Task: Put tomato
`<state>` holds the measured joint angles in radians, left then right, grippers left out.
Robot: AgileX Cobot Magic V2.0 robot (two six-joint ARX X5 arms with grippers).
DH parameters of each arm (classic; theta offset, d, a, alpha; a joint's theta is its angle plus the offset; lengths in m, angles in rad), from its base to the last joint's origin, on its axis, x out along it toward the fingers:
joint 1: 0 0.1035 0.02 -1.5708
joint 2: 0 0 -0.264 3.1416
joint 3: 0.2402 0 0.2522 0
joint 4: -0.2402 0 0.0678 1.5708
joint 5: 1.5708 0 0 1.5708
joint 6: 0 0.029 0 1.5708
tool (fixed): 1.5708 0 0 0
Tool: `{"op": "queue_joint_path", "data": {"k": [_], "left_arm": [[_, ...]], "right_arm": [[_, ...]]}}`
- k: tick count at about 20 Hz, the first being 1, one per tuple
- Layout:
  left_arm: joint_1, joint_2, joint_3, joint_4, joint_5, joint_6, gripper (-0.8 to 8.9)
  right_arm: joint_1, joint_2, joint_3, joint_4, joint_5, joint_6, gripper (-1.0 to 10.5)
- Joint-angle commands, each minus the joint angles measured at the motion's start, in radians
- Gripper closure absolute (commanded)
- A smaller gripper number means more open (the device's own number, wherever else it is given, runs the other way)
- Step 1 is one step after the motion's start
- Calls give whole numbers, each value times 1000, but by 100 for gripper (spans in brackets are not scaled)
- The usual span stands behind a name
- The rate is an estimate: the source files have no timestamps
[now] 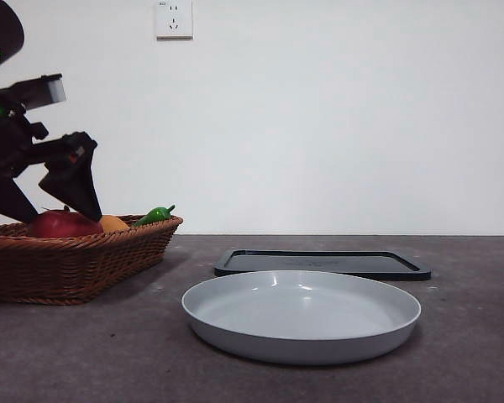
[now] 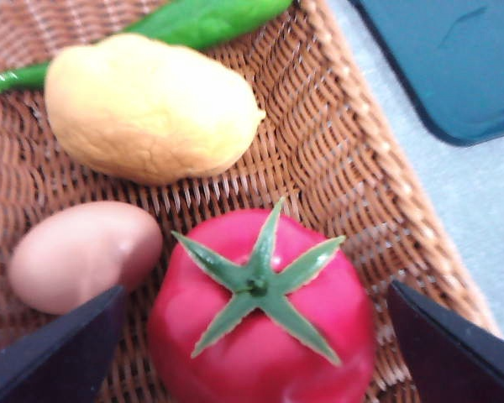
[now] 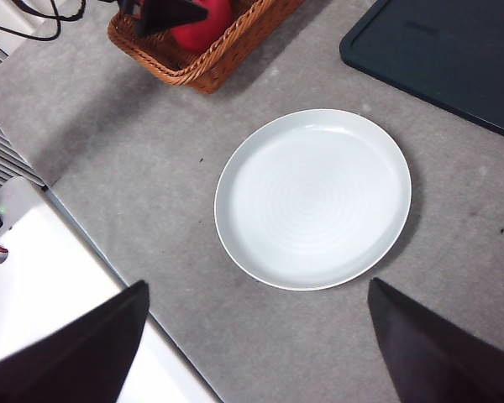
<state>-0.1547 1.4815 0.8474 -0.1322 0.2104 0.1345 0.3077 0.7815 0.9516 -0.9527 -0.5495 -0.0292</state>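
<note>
the grey table carries, largest first, a brown wicker basket at one side, a round grey plate in the middle, and a flat dark tray just behind the plate. the plate and tray hold nothing.

the left gripper hangs over the basket with its two black jaws spread wide, one on each side of the tomato and not yet touching it. the right gripper waits high above the plate, jaws also apart and holding nothing.

the tomato sits in the basket, close to the wicker wall on the plate's side, upright with its green spiky stem facing the wrist camera. beside it lie a yellow-orange lemon-like fruit, a pale pink egg-shaped item almost touching the tomato, and a thin green pepper at the far rim.

judging by its shine, the tomato is smooth and probably slippery. it looks like a light, fairly stiff prop rather than soft fruit, though that is not certain. the best hold seems to be across its widest part, below the stem, with the jaws on opposite flanks. gripping high near the crown risks it squirting out, and the pink item may get nudged by the near jaw.
</note>
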Motion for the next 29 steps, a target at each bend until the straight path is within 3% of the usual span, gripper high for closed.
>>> {"op": "queue_joint_path", "data": {"k": [1,5,7,9,12,17,20,22,29], "left_arm": [[-3,45,19,8,-2,15,317],[-5,75,19,8,-2,10,330],[-5,75,19,4,-2,10,448],[-5,75,20,-5,-2,6,507],[-5,40,27,-9,-1,2,507],[-37,-174,32,-10,12,-39,507],[-135,-291,32,-5,90,-98,507],[-252,-314,32,4,90,-105,507],[-513,-142,32,160,70,-105,507]], "right_arm": [[5,8,19,9,0,3,531],[5,8,19,9,0,3,531],[5,8,19,9,0,3,531],[5,8,19,9,0,3,531],[5,8,19,9,0,3,531],[5,8,19,10,0,3,531],[5,8,19,10,0,3,531],[5,8,19,10,0,3,531],[5,8,19,9,0,3,531]]}}
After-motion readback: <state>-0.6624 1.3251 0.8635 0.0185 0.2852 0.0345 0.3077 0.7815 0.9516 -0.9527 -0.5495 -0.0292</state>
